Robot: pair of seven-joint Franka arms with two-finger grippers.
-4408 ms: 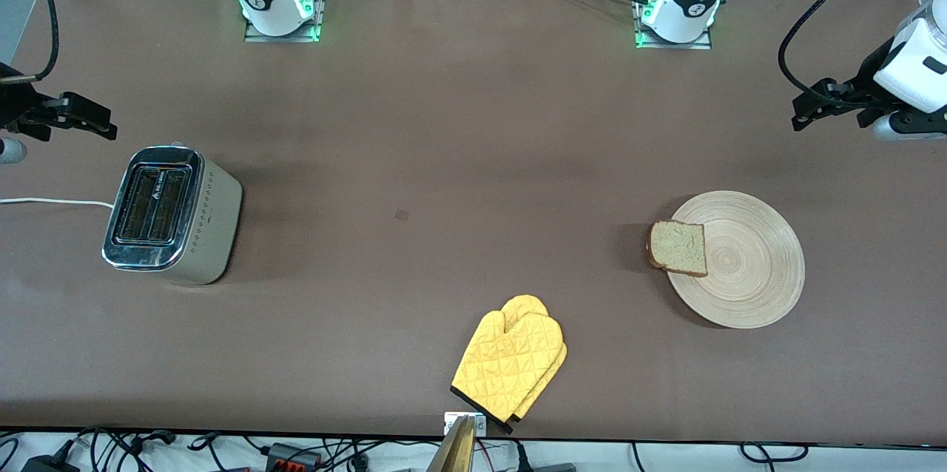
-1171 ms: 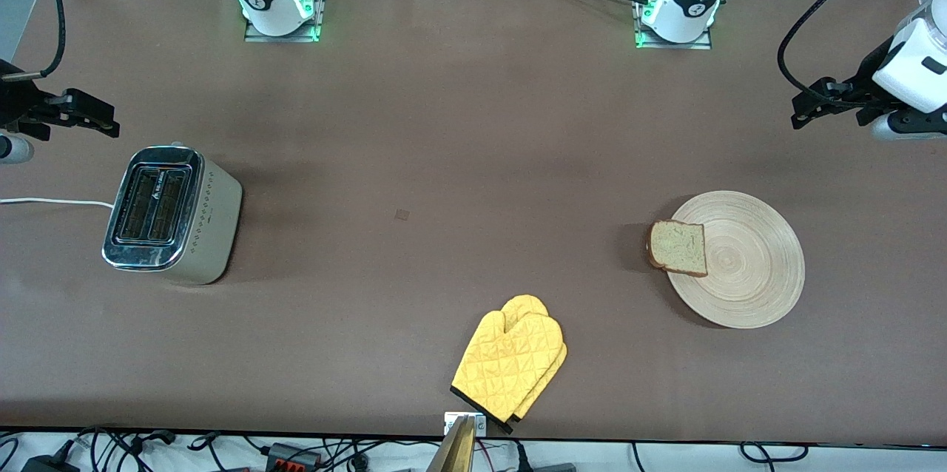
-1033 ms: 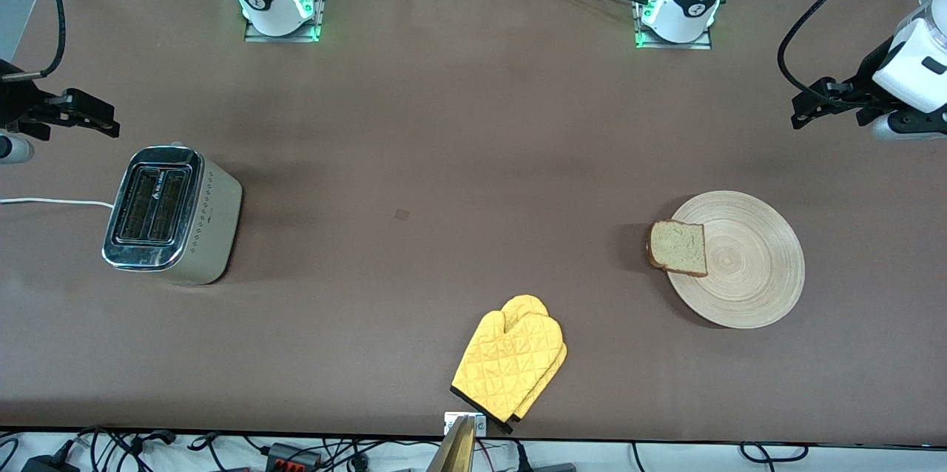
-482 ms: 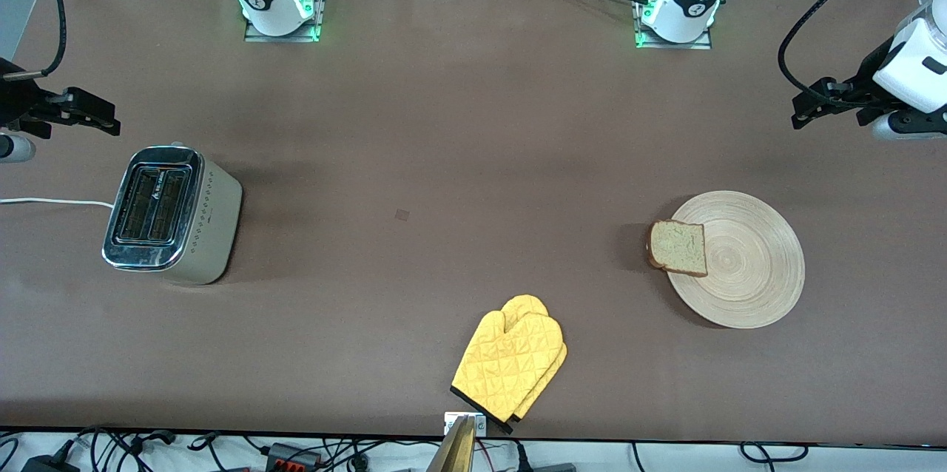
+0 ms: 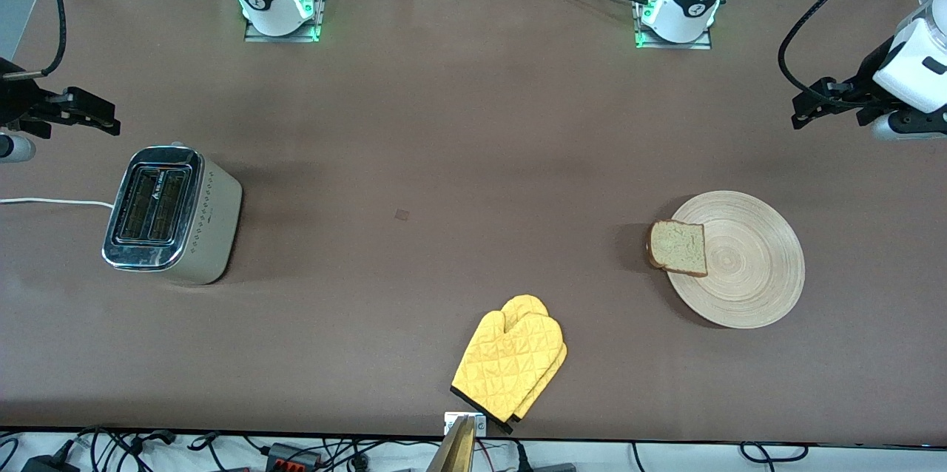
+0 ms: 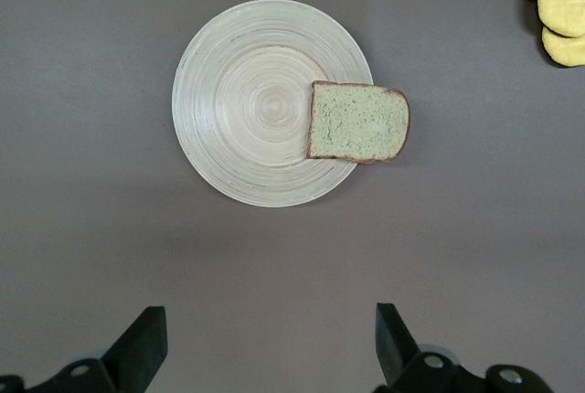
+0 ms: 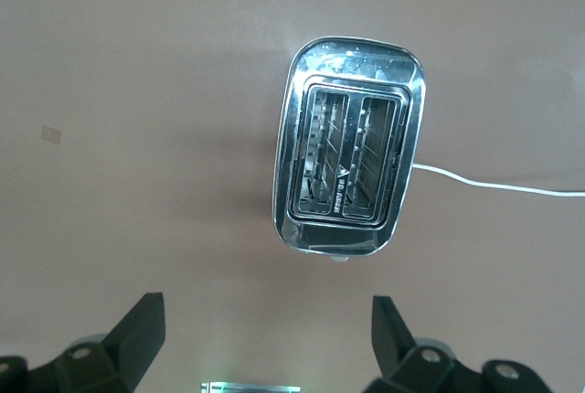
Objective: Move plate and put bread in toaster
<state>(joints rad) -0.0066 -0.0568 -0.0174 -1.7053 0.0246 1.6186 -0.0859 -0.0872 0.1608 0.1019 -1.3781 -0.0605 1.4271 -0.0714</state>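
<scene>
Fingers on both grippers stand spread wide with nothing between them. On the left gripper point(image 6: 265, 343) the two dark fingertips point(image 6: 146, 343) frame bare table, with the plate point(image 6: 242, 137) lying a little way off under its camera. That gripper point(image 5: 803, 113) hangs in the air at the left arm's end of the table, its wrist bent so the fingers point almost straight down; the plate point(image 5: 755, 272) sits on the table nearer the front camera than the spot it hovers over.

Bread point(image 5: 678, 247) rests on the plate's edge toward the right arm's end, one crust point(image 6: 402, 119) overhanging the rim.

Over at the right arm's end, the right gripper point(image 5: 107, 122) hangs much the same way, fingers pointing nearly straight down, above bare table just beside the toaster point(image 5: 172, 214). Its fingertips point(image 7: 142, 329) are spread wide too, and the toaster point(image 7: 349, 169) stands upright with both slots empty and its white cord point(image 5: 44, 201) trailing off the table's end.

A yellow oven mitt point(image 5: 510, 362) lies near the front edge, between toaster and plate.
</scene>
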